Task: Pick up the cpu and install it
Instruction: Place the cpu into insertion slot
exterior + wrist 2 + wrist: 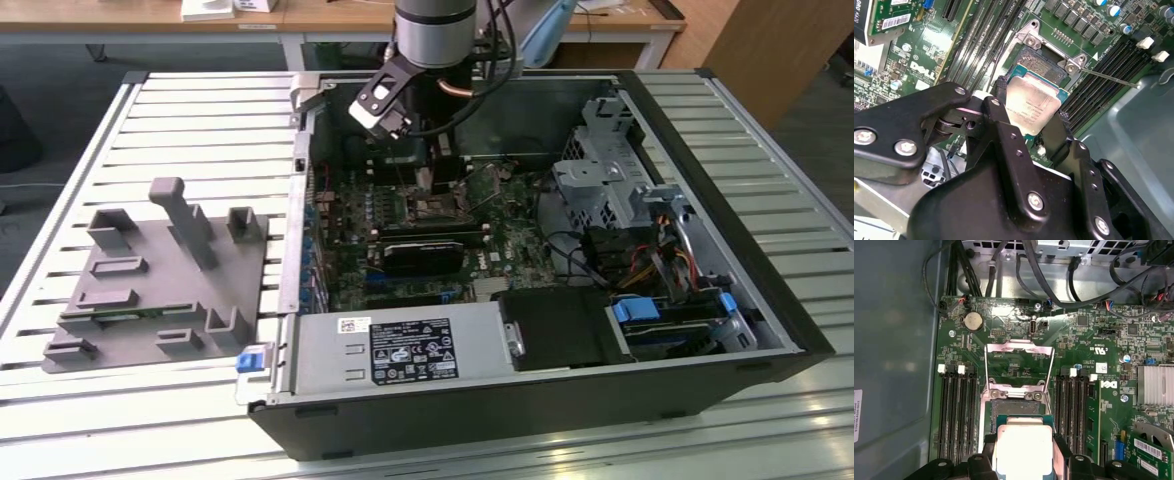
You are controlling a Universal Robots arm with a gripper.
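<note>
The black two-fingered tool (1030, 120) clamps the small, flat, square cpu (1033, 100), silvery-grey metal top with a green rim, over the open metal-framed socket (1043, 64).

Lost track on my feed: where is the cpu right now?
In the second wrist view the cpu is clamped in the gripper, close over the open socket on the motherboard.

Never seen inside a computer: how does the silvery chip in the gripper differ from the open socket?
The cpu has a smooth silvery top; the socket is dark, framed in metal. The cpu is clamped in the gripper; the socket sits on the motherboard. Both are square.
</note>
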